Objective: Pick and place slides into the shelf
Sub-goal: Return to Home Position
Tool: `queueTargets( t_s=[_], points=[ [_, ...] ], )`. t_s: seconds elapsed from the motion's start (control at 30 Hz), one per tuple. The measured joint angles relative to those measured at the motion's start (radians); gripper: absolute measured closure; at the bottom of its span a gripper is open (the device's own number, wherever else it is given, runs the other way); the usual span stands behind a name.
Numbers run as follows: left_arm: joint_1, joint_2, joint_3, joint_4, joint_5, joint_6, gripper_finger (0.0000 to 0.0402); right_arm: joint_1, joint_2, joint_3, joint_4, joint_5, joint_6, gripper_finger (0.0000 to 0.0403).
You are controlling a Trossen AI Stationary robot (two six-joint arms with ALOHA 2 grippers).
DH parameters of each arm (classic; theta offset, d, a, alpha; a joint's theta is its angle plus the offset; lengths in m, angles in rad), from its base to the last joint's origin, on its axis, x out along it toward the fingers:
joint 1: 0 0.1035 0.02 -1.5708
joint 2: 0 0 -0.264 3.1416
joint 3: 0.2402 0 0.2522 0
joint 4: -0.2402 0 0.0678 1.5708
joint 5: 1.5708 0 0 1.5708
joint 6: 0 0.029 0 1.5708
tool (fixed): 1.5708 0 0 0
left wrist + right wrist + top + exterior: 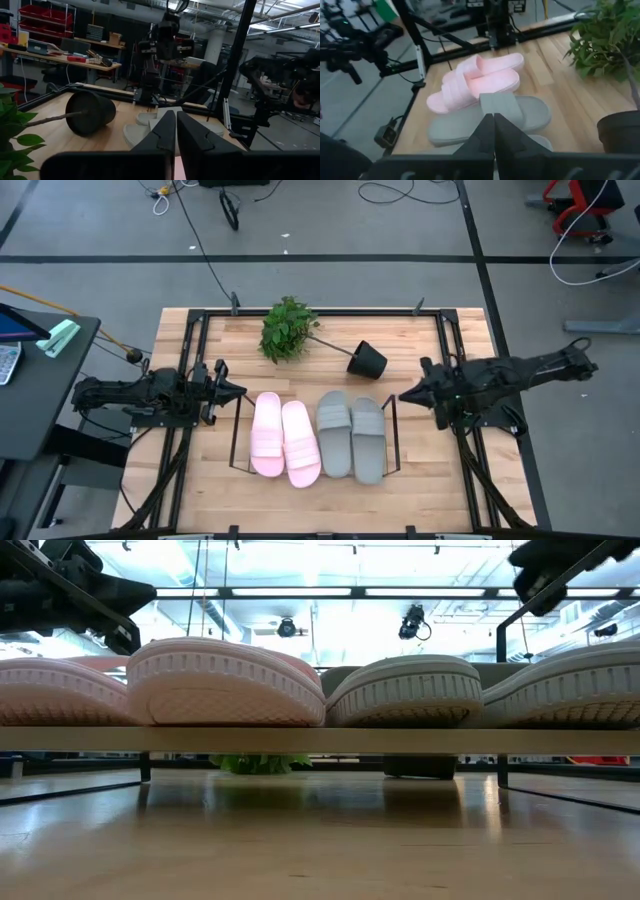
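All four slides (225, 685) are set side by side on the shelf (235, 438).
The left gripper (238, 392) is clenched on nothing; the pink slides (284, 425) and grey-green slides (352, 435) are judged light, soft, probably best taken by the wide strap (266, 443); the right gripper (403, 395) is clenched, empty.

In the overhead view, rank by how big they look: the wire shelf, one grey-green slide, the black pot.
Largest: the shelf.
Next: the grey-green slide at the row's end; its twin looks the same size.
Smallest: the black pot, lying on its side.
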Motion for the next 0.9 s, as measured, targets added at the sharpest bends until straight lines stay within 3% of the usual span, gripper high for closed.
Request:
queueTargets(
  t_s=[0.27, 0.47, 0.9],
  points=[
    [0.000, 0.000, 0.000, 0.000, 0.000, 0.000, 0.0369, 0.021, -0.193, -0.158, 0.058, 0.005, -0.013, 0.0403],
    [0.000, 0.000, 0.000, 0.000, 0.000, 0.000, 0.0368, 0.007, -0.270, -0.283, 0.207, 0.009, -0.006, 0.0403],
    [0.000, 0.000, 0.000, 0.000, 0.000, 0.000, 0.0382, -0.048, -0.440, -0.422, 0.295, 0.021, 0.014, 0.0403]
  ],
)
